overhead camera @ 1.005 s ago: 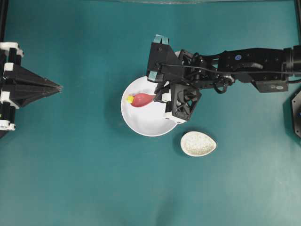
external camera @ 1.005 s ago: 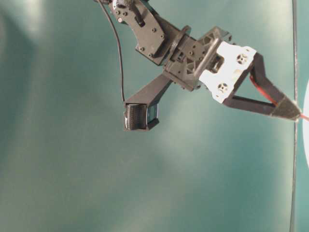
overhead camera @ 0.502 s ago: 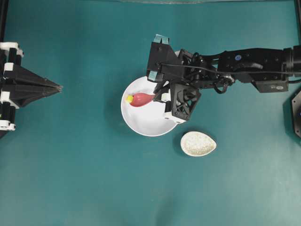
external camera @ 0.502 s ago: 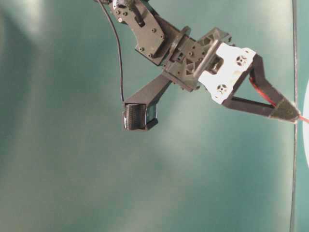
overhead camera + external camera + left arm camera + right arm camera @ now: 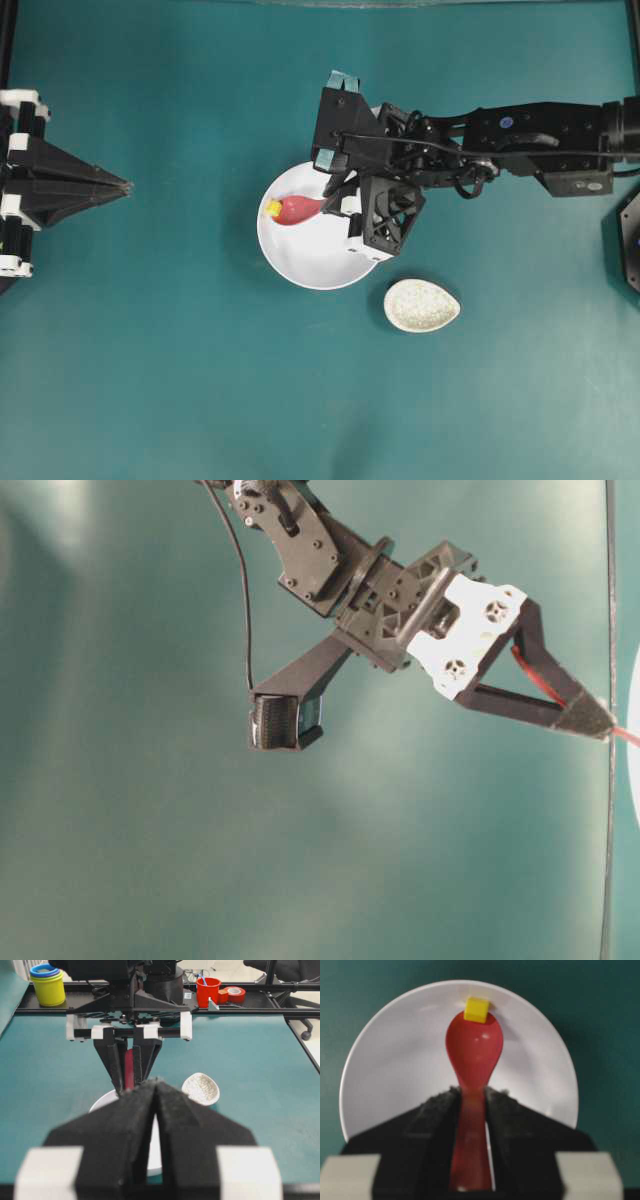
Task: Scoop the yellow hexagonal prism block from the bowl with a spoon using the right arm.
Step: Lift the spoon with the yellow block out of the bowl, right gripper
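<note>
Right gripper point(image 5: 470, 1097) has its jaws clamped on the handle of the spoon point(image 5: 474, 1052), scoop reaching out over the bowl point(image 5: 395, 1060)

Yellow hexagonal prism block point(image 5: 476, 1009) sits at the very tip of the scoop, against the far inner wall of the bowl; from the wrist view it looks perched on the lip, not down in the hollow. Cannot tell if it is carried or only pushed

Judged progress: spoon picked up, brought to the block, contact made. Left to do: get the block fully into the scoop and lift it clear

Left gripper point(image 5: 156, 1091) parked well away at the table edge, jaws closed on nothing

Speckled spoon rest point(image 5: 421, 305) lies just beside the bowl

Writing or brands: none legible in any view
</note>
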`<state>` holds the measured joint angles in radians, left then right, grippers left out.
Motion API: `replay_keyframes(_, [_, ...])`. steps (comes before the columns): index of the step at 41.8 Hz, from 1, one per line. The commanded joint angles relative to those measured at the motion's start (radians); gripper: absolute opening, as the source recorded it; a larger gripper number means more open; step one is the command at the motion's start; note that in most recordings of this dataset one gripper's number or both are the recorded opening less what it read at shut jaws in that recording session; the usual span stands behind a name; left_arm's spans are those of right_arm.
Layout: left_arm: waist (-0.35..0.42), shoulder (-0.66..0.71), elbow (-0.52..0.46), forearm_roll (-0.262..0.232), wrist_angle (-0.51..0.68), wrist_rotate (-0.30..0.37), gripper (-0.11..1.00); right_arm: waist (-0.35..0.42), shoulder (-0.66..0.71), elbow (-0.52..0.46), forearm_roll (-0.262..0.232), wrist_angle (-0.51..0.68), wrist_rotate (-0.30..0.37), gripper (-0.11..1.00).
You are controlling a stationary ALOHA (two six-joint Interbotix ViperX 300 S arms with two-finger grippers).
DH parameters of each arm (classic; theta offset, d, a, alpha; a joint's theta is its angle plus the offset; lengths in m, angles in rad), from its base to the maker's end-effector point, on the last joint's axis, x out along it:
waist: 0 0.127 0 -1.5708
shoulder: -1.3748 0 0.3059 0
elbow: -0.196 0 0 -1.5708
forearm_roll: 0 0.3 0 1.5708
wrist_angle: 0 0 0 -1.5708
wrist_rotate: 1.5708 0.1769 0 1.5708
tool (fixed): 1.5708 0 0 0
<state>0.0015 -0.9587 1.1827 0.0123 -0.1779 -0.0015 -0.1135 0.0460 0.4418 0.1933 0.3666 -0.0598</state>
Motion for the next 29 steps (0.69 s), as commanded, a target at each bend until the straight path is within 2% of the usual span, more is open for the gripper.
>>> replay_keyframes(1, [0.0,0.009,-0.017,0.003,-0.005,-0.002,0.0,0.002,-0.038,-0.011,-0.002,-0.009,-0.002,0.23])
replay_keyframes(29, [-0.002,0.009,-0.017,0.002,-0.005,-0.002,0.0,0.006,-0.055,-0.009,-0.002,-0.029,-0.002,0.22])
